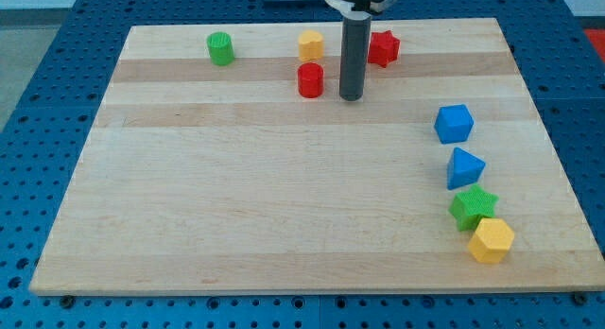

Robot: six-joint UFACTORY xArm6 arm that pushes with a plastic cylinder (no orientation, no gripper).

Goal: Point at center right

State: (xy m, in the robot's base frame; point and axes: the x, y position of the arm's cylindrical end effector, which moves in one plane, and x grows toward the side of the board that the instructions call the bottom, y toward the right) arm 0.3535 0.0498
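Note:
My tip [351, 97] rests on the wooden board [236, 197] near the view's top, just right of the red cylinder [310, 80] and below-left of the red star [383, 48]. The yellow block [311, 44], a heart shape, sits above the red cylinder. At the view's right, a column of blocks runs down: the blue cube [454, 123], the blue triangular block [464, 167], the green star [473, 208] and the yellow hexagon [491, 240]. The tip is well up and left of the blue cube.
A green cylinder [220, 48] stands at the view's top left. The board lies on a blue perforated table [38, 102] that surrounds it on all sides.

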